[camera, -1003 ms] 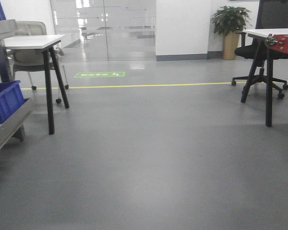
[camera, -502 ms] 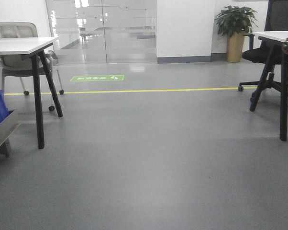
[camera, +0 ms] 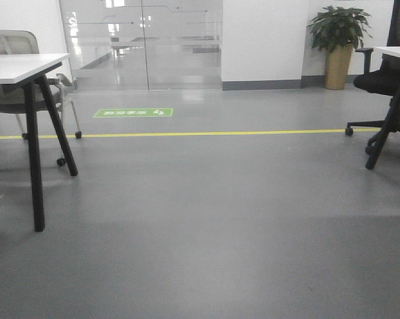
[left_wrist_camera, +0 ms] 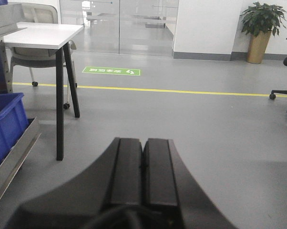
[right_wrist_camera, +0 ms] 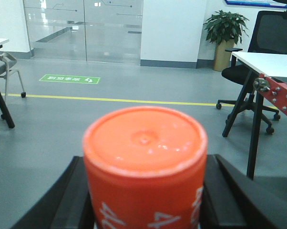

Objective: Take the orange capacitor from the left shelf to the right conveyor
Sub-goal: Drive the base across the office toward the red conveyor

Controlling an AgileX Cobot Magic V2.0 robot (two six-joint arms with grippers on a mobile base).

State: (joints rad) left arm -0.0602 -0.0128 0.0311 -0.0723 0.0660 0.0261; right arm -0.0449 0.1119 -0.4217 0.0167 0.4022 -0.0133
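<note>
**Containers.** A blue plastic bin (left_wrist_camera: 5,121) sits at the near left of the left wrist view, resting on a tilted silver metal shelf (left_wrist_camera: 17,160). Its interior is out of sight, so its contents cannot be told.

**Task item.** The orange capacitor (right_wrist_camera: 144,148), a smooth orange cylinder with white numerals on its side, stands upright at the near centre of the right wrist view. It is clamped between the two black fingers (right_wrist_camera: 69,200) of the right gripper (right_wrist_camera: 144,205). It is well apart from the right conveyor (right_wrist_camera: 281,94), of which only a glossy red metal frame end with silver bolts shows at the right, just below a white table top (right_wrist_camera: 267,62).

**Left gripper.** On the left gripper (left_wrist_camera: 143,143) the black jaws are pressed together with nothing between them.

**Surface and room.**
- The grey polished floor (camera: 206,226) is crossed by a thin yellow line (camera: 187,133).
- A green rectangular floor sign (camera: 133,112) lies just beyond the line, before the frosted glass doors (camera: 143,43).
- A white desk with black legs (camera: 20,66) stands at the left, with a pale grey chair (camera: 7,43) behind it.
- A potted green plant (camera: 337,40) stands at the far right.
- A black office chair (camera: 386,80) is near the plant.
</note>
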